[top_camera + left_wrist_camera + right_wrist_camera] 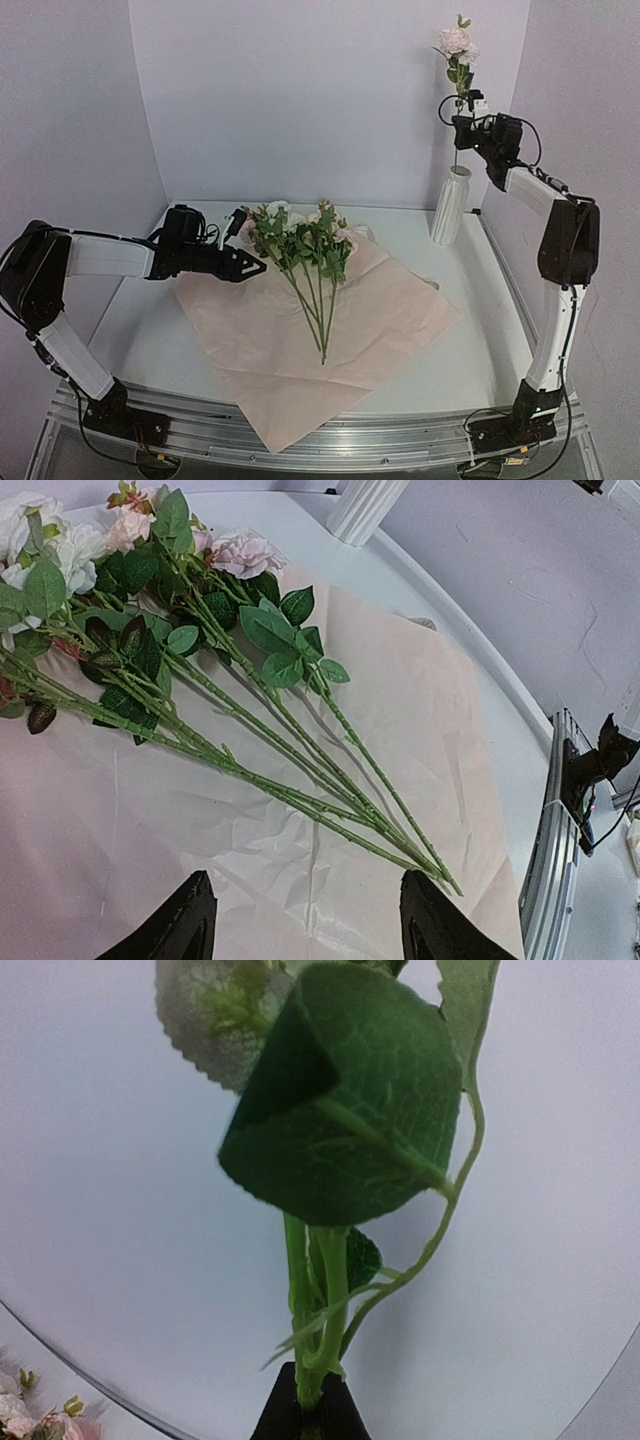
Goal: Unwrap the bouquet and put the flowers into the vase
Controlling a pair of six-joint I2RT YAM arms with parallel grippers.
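One flower (pixel 456 42) is in my right gripper (pixel 472 103), whose jaws are pinched tight on its green stem just under the leaves, with the pink bloom standing upright above my fingers. The thin lower stem hangs straight down to the mouth of the vase (pixel 450 205), the ribbed white one standing upright at the far right of the table (pixel 470 340); whether the tip is inside the rim I cannot tell. From my right wrist a big folded leaf (pixel 340 1110) fills most of the view and hides what lies beyond it. The rest of the flowers (pixel 305 250) lie flat near the middle of the table on the opened pink wrapping paper (pixel 380 320), blooms toward the far side and long stems drawn together toward the near side, well apart from the vase to their right. My left gripper (pixel 248 250) hovers just left of those blooms, over the paper, its jaws fairly wide with nothing between them; from its wrist the stems cross the paper ahead of my two dark fingertips (pixel 185 925). The paper's near corner hangs over the metal rail (pixel 420 445) at the table's near edge. Pale walls (pixel 300 90) close in the far side and both flanks.
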